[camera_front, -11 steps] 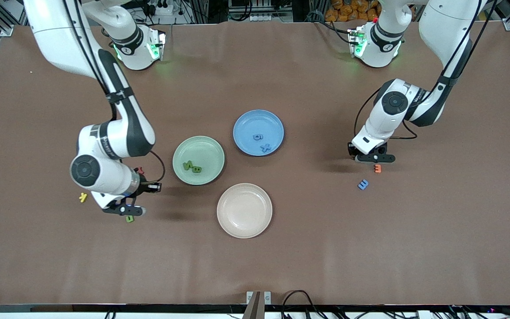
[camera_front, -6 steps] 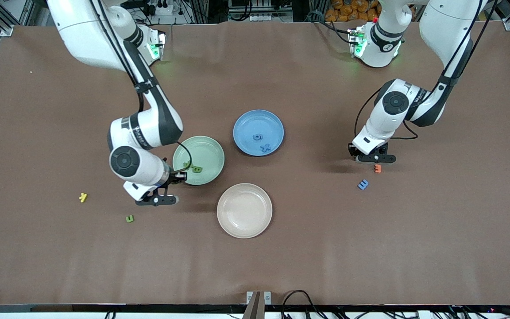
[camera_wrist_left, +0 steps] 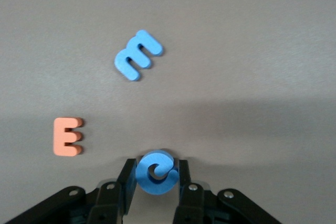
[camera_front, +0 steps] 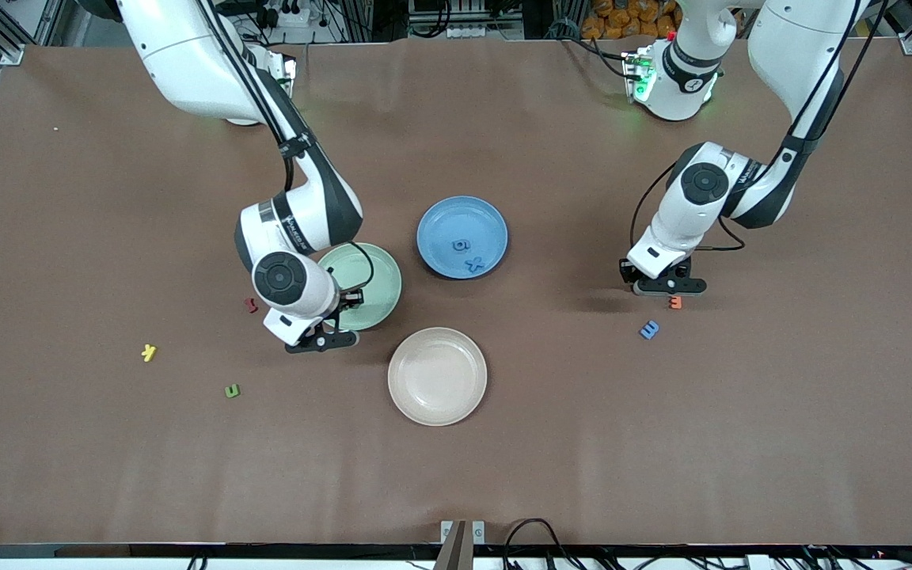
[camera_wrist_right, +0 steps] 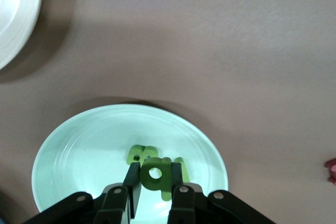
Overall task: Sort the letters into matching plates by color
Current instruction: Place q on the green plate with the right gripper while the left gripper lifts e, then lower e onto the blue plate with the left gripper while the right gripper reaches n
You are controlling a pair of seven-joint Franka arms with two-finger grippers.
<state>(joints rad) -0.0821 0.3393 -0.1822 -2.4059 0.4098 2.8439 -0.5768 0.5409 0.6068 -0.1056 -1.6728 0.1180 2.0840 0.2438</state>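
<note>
The green plate (camera_front: pixel 373 285) and blue plate (camera_front: pixel 462 236) sit mid-table, the beige plate (camera_front: pixel 437 376) nearer the camera. The right gripper (camera_wrist_right: pixel 154 190) hovers over the green plate, fingers clamped on a green letter (camera_wrist_right: pixel 156 175), apparently to drop it beside those inside. The left gripper (camera_wrist_left: pixel 155 182) pinches a blue letter (camera_wrist_left: pixel 156 171) near the orange E (camera_wrist_left: pixel 67 136) and a blue m (camera_wrist_left: pixel 137 54), probably bound for the blue plate.

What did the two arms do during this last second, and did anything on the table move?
The right gripper, shut on a green letter, swung from beside the green U to above the green plate. The left gripper stayed put, clamping a blue letter. Plates and loose letters did not move.
</note>
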